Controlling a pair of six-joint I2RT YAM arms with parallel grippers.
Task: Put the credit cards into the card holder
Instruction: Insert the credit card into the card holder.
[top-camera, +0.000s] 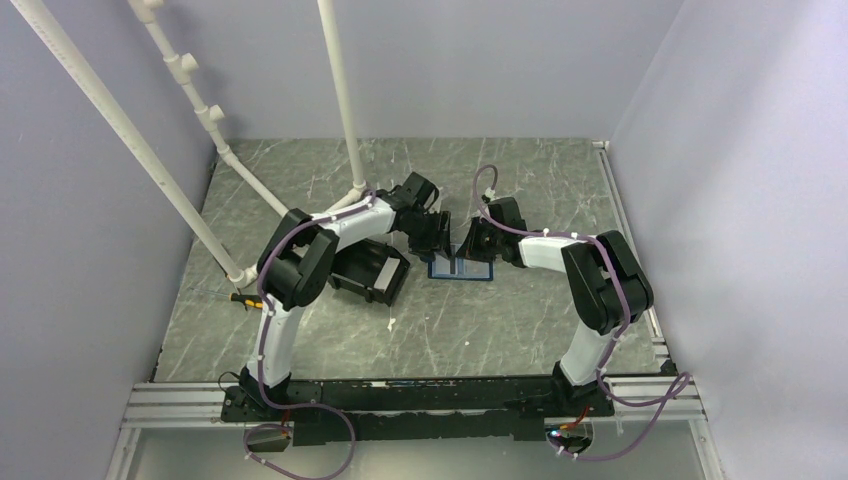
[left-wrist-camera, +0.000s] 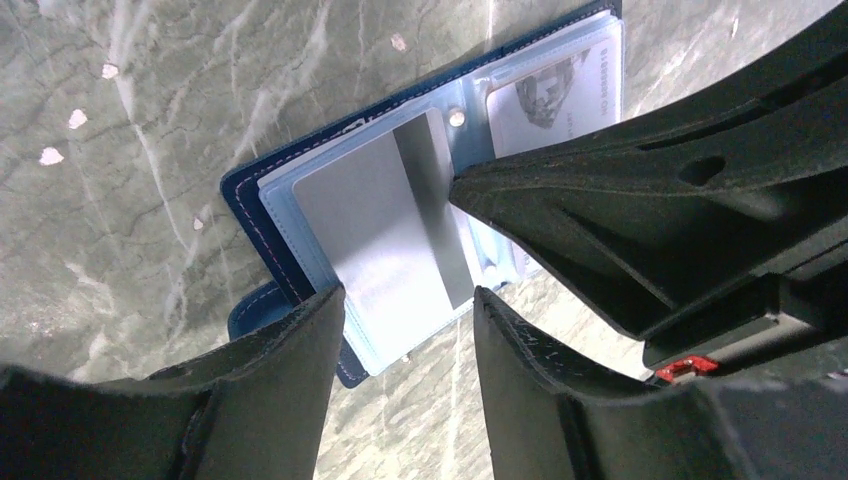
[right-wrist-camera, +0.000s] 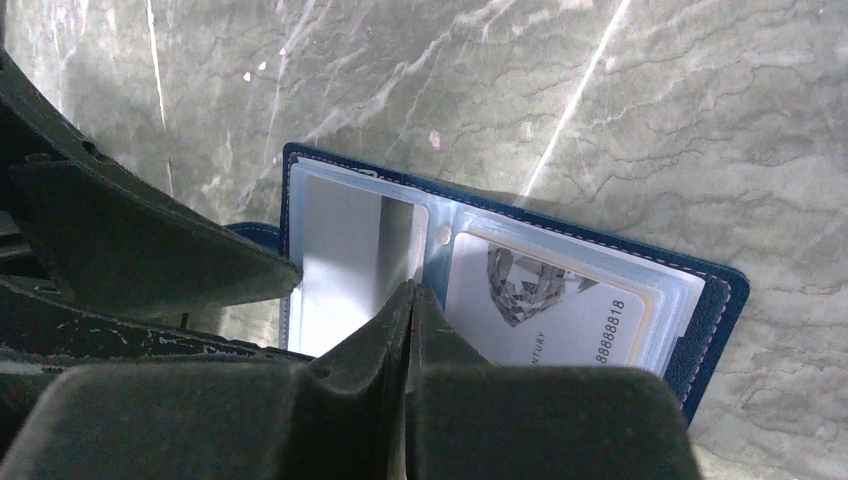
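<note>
Card holder: the card holder (right-wrist-camera: 722, 292) lies open and flat on the table (top-camera: 500, 330), near the middle, dark blue cover down and clear pockets up.
Snap tab: the snap tab (left-wrist-camera: 250, 315) sticks out from the holder's edge onto the table.
Silver card: the silver card (left-wrist-camera: 370, 230), with a darker stripe along one long side, lies on one page of the holder. Whether it is fully inside the pocket cannot be told.
Printed card: the printed card (right-wrist-camera: 540, 305), pale with a picture and a row of digits, sits in the pocket of the other page.
Left gripper: the left gripper (left-wrist-camera: 408, 300) hangs over the near end of the silver card, fingers apart, nothing clamped between them. In the right wrist view one finger tip reaches the card's outer edge.
Right gripper: the right gripper (right-wrist-camera: 412, 295) has its fingers pressed together with nothing between them. Its tip is down at the fold between the two pages, just beside the card's striped side.
In the way: the two grippers crowd close over the holder, and the right one hides part of the printed card from the left wrist camera.
Black bin: the black bin (top-camera: 372, 268) sits just left of the holder, under the left arm.
White pipes: white pipes (top-camera: 130, 140) slant up from the table's far left.
Small tool: a small tool (top-camera: 240, 298) with an orange part lies at the left edge, well apart from the holder.
</note>
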